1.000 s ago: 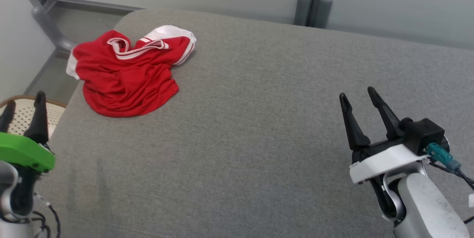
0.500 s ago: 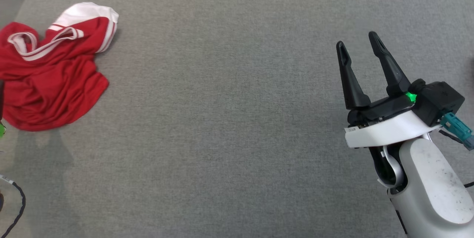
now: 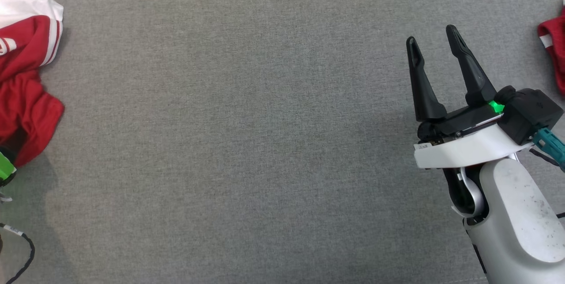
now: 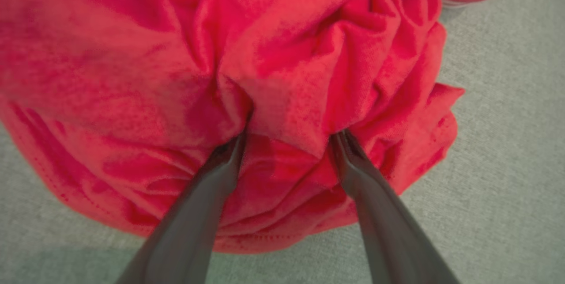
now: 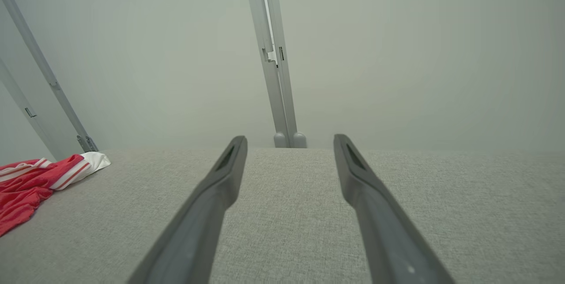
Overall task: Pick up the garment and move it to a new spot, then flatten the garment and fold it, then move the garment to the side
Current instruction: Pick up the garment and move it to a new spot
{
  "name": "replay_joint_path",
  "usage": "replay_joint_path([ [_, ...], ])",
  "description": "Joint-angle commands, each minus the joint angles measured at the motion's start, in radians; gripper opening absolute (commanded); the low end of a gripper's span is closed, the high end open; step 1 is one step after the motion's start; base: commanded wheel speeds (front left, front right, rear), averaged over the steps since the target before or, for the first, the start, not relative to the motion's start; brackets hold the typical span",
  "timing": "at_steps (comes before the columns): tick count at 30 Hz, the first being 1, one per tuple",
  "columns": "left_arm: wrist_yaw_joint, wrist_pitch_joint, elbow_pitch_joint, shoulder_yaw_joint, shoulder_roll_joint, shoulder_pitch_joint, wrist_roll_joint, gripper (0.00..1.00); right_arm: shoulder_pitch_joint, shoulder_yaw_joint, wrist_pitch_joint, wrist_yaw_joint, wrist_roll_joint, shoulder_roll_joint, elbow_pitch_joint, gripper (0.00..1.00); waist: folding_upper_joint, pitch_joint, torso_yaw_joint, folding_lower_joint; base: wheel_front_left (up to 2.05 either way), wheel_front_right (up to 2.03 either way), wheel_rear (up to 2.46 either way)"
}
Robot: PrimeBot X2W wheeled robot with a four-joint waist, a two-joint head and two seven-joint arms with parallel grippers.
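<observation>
The red garment (image 3: 26, 76) lies crumpled at the far left of the grey upholstered surface (image 3: 247, 142). Its white-striped sleeve points up the head view, and a green wrist housing (image 3: 3, 170) pokes in just below it. In the left wrist view the left end effector (image 4: 289, 136) is spread wide and not yet clenched. Its two dark fingers (image 4: 220, 173) are pushed down into the bunched cloth with a raised fold between them.

Across the bare middle of the surface, the right end effector (image 3: 431, 34) hangs released and empty, well apart from the garment. At the far right edge sits a scrap of red cloth (image 3: 554, 50) with a white stripe; I cannot tell what it is.

The likely next move is closing on that fold, and this is where things could go wrong:
- **Shallow bite:** if the jaws catch only the top ridge, the slick knit may slide out once lifted.
- **Deep bite:** with the tips buried this far, they may pinch several layers together. The garment would then come up as a knot that is hard to flatten later.
- **Snagged upholstery:** the tips could also catch the surface beneath and drag it.
</observation>
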State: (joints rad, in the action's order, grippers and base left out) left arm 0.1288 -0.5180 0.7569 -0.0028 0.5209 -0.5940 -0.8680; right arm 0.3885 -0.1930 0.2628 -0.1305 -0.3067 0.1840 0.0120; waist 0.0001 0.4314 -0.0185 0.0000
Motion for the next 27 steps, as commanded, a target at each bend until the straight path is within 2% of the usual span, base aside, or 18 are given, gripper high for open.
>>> replay_joint_path([
  [1, 0.003, -0.018, 0.022, -0.030, -0.037, 0.010, -0.015, 0.65, 0.005, -0.001, 0.003, 0.000, -0.004, -0.001, 0.003, 1.00, -0.0001, 0.000, -0.010, 0.0000, 0.00, 0.00, 0.00],
  [2, 0.003, -0.010, 0.011, -0.039, -0.030, 0.008, -0.021, 0.28, 0.003, -0.001, 0.003, 0.000, -0.003, -0.002, 0.005, 1.00, -0.0001, -0.005, -0.011, 0.0000, 0.00, 0.00, 0.00],
  [3, 0.003, 0.003, 0.005, -0.042, -0.021, 0.008, -0.026, 0.00, 0.000, 0.000, 0.003, 0.000, -0.002, -0.003, 0.007, 1.00, -0.0001, -0.009, -0.012, 0.0000, 0.00, 0.00, 0.00],
  [11, 0.003, 0.121, -0.084, -0.118, 0.097, -0.036, -0.017, 0.00, -0.016, -0.005, 0.003, 0.000, 0.012, -0.027, 0.026, 1.00, -0.0001, -0.070, -0.016, 0.0000, 0.00, 0.00, 0.00],
  [17, 0.003, 0.164, -0.198, -0.211, 0.147, -0.075, -0.003, 0.00, -0.044, -0.002, 0.003, 0.000, 0.000, -0.050, 0.046, 1.00, -0.0001, -0.154, -0.027, 0.0000, 0.00, 0.00, 0.00],
  [22, 0.003, 0.174, -0.342, -0.286, 0.175, -0.102, 0.014, 0.00, -0.072, 0.011, 0.003, 0.000, -0.007, -0.063, 0.060, 1.00, -0.0001, -0.227, -0.053, 0.0000, 0.00, 0.00, 0.00],
  [27, 0.003, 0.156, -0.501, -0.344, 0.156, -0.112, 0.005, 0.00, -0.090, 0.020, 0.003, 0.000, -0.007, -0.074, 0.063, 1.00, -0.0001, -0.280, -0.099, 0.0000, 0.00, 0.00, 0.00],
])
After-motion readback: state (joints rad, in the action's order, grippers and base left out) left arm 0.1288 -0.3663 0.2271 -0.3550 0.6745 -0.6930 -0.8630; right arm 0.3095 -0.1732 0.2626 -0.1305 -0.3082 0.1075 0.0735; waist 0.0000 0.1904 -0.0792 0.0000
